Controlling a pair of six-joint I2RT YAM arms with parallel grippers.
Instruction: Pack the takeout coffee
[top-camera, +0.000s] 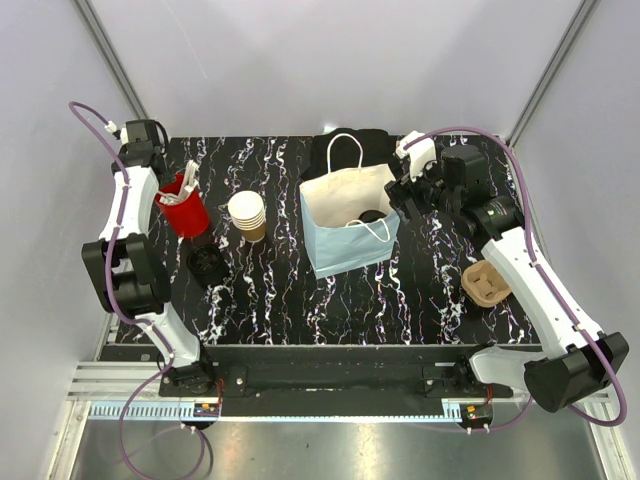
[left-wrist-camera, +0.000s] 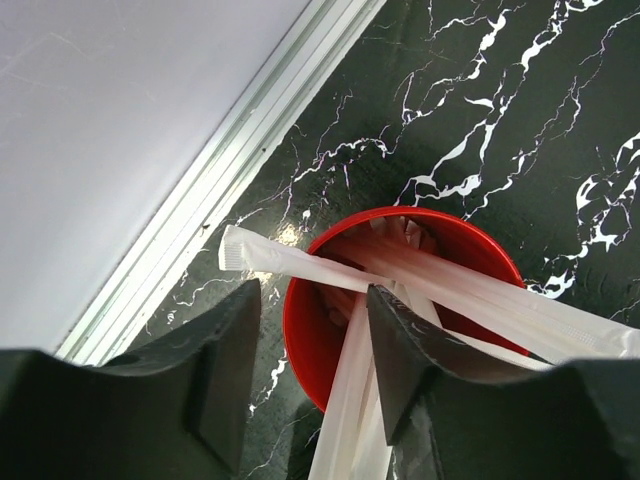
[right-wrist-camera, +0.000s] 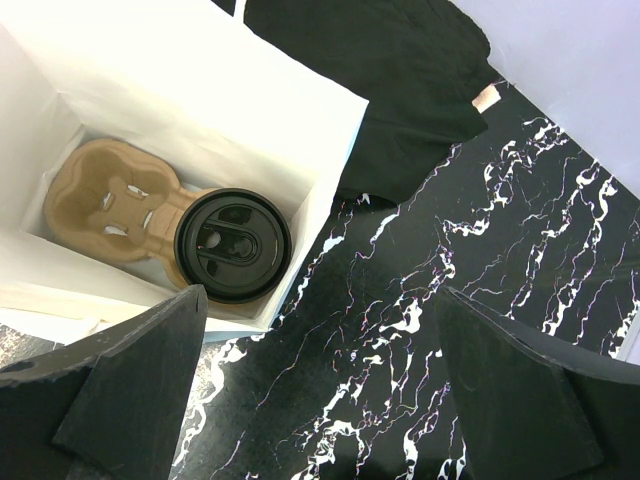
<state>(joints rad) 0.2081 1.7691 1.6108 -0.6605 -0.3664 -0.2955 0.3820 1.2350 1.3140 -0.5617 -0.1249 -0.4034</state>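
Inside the bag (right-wrist-camera: 200, 90), takeout coffee (right-wrist-camera: 232, 245), clear of right fingers (right-wrist-camera: 120, 400).

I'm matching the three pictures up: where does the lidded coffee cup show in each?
Top external: lidded coffee cup inside the light blue bag, right of centre.
Left wrist: not in it.
Right wrist: the cup centre-left, in the bag, in a brown carrier.
Shared landmark: the black marbled tabletop, in all three.

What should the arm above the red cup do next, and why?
Probably close the left gripper on one white straw standing in the red cup and lift it out. Its fingers straddle the straws, and the lidded takeout coffee already sits in the bag.
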